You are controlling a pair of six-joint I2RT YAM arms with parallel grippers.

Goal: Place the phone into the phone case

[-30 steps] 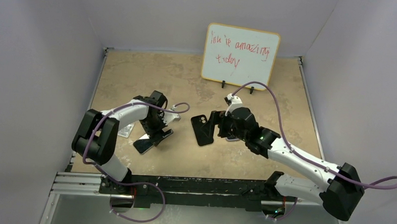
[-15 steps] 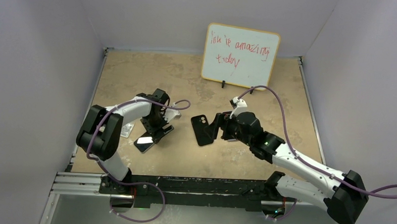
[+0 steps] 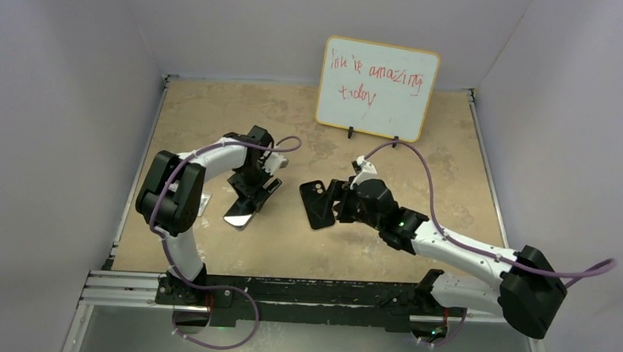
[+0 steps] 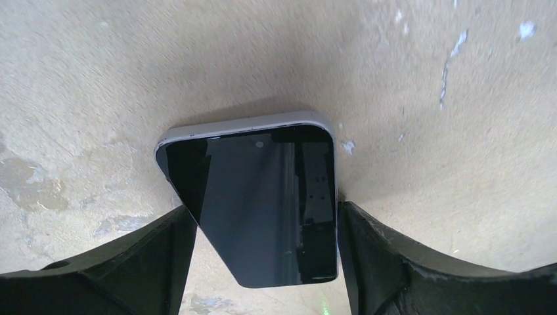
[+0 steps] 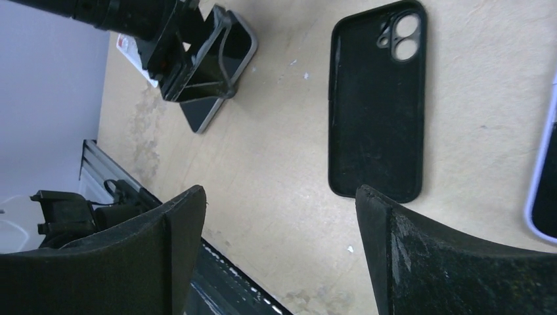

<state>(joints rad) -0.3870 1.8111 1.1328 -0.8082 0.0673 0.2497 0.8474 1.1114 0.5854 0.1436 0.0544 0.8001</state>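
Observation:
The phone case (image 3: 316,205) is a matte black shell lying open side up at the table's middle, camera cutout at its far end. It also shows in the right wrist view (image 5: 376,105). My left gripper (image 3: 252,189) is shut on a light-edged phone (image 3: 239,214) with a glossy screen and holds it tilted, left of the case. In the left wrist view the phone (image 4: 263,197) sits between my fingers (image 4: 368,249). My right gripper (image 3: 334,202) is open and empty just right of the case, and its jaws (image 5: 279,190) stand wide apart.
A second light-edged phone (image 5: 545,190) lies right of the case, hidden under my right arm in the top view. A white card (image 3: 198,203) lies by my left arm. A whiteboard (image 3: 378,88) stands at the back. Walls close in both sides, and a metal rail (image 3: 287,290) runs along the near edge.
My left gripper has moved right and a little farther away, carrying the phone with it. My right gripper has shifted left, closer to the case. The case has not moved.

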